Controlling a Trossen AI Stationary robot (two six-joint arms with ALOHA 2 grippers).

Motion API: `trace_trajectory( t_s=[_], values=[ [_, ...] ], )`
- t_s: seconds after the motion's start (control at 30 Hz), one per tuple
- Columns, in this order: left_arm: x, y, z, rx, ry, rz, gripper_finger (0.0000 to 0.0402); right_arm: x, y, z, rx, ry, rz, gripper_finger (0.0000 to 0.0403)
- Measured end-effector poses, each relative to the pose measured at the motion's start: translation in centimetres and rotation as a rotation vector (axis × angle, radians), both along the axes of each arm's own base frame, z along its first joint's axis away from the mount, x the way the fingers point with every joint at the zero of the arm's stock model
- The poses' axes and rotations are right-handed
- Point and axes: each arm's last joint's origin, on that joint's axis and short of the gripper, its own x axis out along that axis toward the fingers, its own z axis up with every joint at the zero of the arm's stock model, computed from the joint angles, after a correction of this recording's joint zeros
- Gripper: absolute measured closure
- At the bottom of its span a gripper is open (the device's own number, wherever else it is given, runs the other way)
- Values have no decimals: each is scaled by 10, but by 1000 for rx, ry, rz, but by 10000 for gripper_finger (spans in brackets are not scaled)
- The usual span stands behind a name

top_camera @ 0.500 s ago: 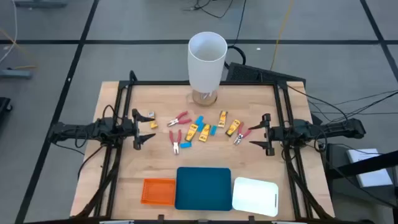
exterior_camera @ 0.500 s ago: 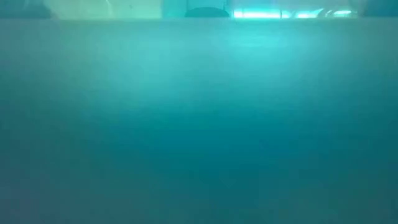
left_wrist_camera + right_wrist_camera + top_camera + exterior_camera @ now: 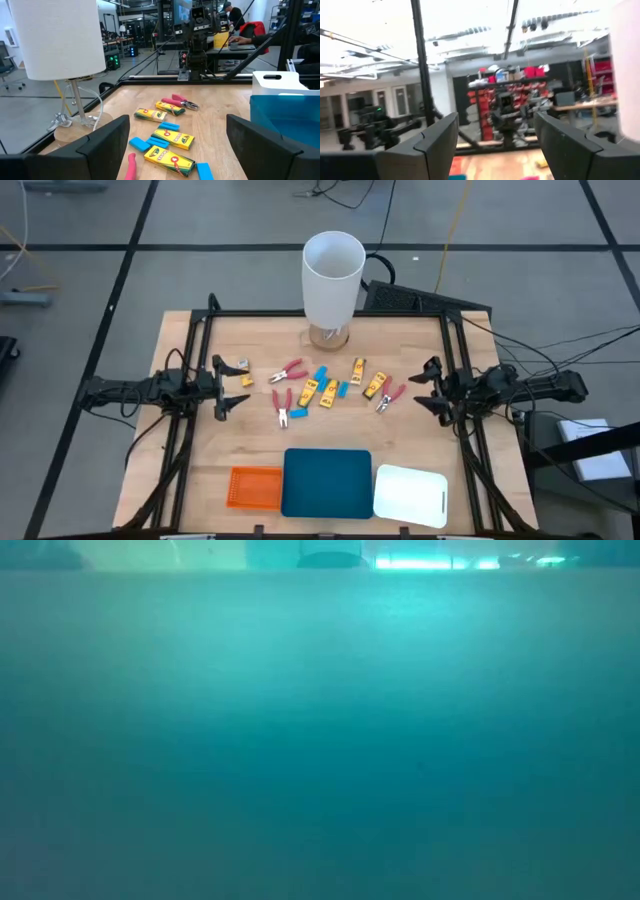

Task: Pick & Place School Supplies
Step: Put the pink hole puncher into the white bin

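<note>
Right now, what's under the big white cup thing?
Under the tall white cylinder there is a thin clear stem on a round wooden base, which sits on the table. From above, the cylinder hides most of that base, and its inside looks plain white.

The high view looks down at a slant on the whole wooden table [image 3: 200, 450], while the low view sits so near the teal tray [image 3: 320, 740] that it fills almost the whole view. The left wrist view faces level across the table toward the right arm [image 3: 197, 30], sharing the tall white cylinder [image 3: 57, 37] and yellow pieces [image 3: 172, 138] with the high view; the right wrist view tilts up into the room.
</note>
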Motion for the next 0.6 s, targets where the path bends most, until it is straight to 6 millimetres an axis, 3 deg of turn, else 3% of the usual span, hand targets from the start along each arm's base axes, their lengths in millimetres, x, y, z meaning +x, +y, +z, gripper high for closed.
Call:
trace_trajectory(
  t_s=[0.4,0.6],
  values=[
    [0,0,0,0,0,0,68,12,-1,-20,71,227,-39,151],
    [0,0,0,0,0,0,69,22,-1,-19,163,210,-76,151]
  ],
)
